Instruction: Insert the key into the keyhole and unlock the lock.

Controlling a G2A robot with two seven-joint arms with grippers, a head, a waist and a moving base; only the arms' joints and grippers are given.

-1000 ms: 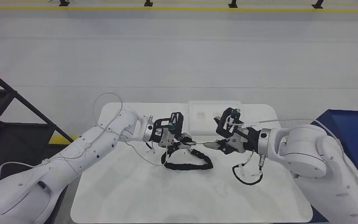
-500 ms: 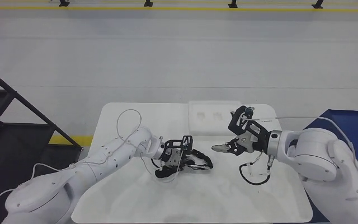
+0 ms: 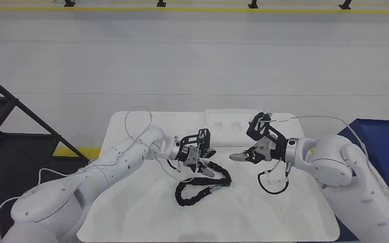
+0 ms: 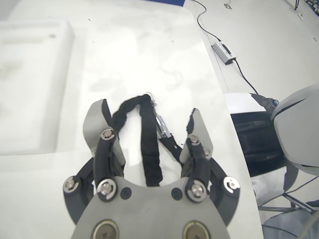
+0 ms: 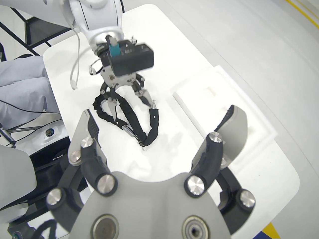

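A black fabric-sleeved chain lock (image 3: 200, 187) lies on the white table (image 3: 134, 212), its two ends apart. One end carries a silver cylinder (image 5: 127, 130) (image 4: 162, 127), the other a silver pin (image 5: 154, 104). My left gripper (image 3: 205, 168) (image 4: 148, 118) hangs open just over the chain (image 4: 149, 145), one strand running between its fingers (image 4: 99, 118) without being clamped. My right gripper (image 3: 238, 157) (image 5: 160, 118) stands open and empty a short way to the right of the chain (image 5: 149, 133). I cannot make out a key.
A white foam tray (image 3: 234, 124) (image 5: 224, 100) (image 4: 32, 75) sits at the table's back edge. A blue bin (image 3: 372, 135) stands off the right side. A black cable loop (image 3: 271, 182) hangs under the right arm.
The grippers met over the looped chain a second ago. The right gripper has since drawn back to the right, and the chain now lies stretched out toward the front under the open left gripper.
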